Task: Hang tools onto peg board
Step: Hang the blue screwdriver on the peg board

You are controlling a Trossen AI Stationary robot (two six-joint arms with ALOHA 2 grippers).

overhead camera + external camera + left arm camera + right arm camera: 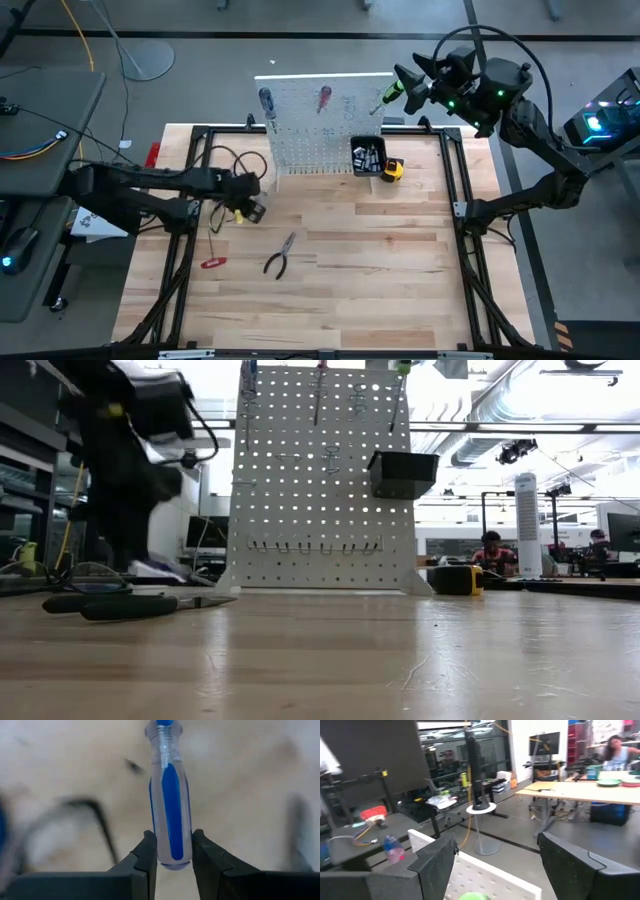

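Note:
My left gripper [172, 837] is at the table's left [248, 205], shut on a screwdriver [170, 795] with a clear, blue-striped handle. The white peg board [325, 125] stands at the far edge, with a blue-handled [265, 100], a red-handled [324, 97] and a green-handled tool [388, 93] hanging on it. Dark-handled pliers [280, 255] and a red-handled tool [213, 262] lie flat on the wood. My right gripper [497, 845] hovers open, high by the board's top right corner [408, 85]. My left gripper pinches the butt end of the screwdriver's handle [172, 857] between its two fingers, one on each side. The handle runs straight out ahead, in line with the fingers. Its shaft end leaves the picture, so I cannot tell whether it is clear of the table.
A black bin [367, 157] hangs on the board's lower right, with a yellow tape measure [393, 169] beside it. A black cable [235, 165] loops on the table near my left gripper. A black metal frame [460, 190] borders the wooden table top [370, 270].

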